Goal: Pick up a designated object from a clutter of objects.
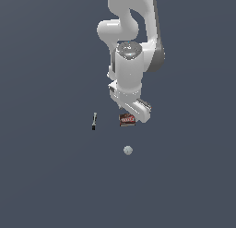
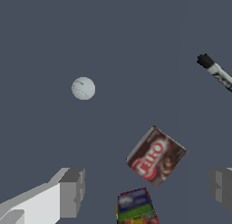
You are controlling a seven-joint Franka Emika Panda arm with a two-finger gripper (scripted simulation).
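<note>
Risk ahead: snagging the can (image 2: pixel 136 208), just beside the box (image 2: pixel 156 157), or clipping the box's corner and skidding it across the surface (image 2: pixel 113 37), since turned askew to the fingers (image 2: pixel 147 187). Spread wide, gripping nothing, either side of the box. Flat, dark brown-red, red-and-white label. Ball (image 2: pixel 83 88) and stick-like tool (image 2: pixel 216 72) well apart.

A white robot arm (image 1: pixel 131 51) reaches down from the top centre of the frame over a dark grey-blue worktop (image 1: pixel 46 176), partly covering a brown-red box (image 1: pixel 127 120), with a black-and-white stick (image 1: pixel 94 121) at centre left and a white-grey ball (image 1: pixel 128 150) below.
</note>
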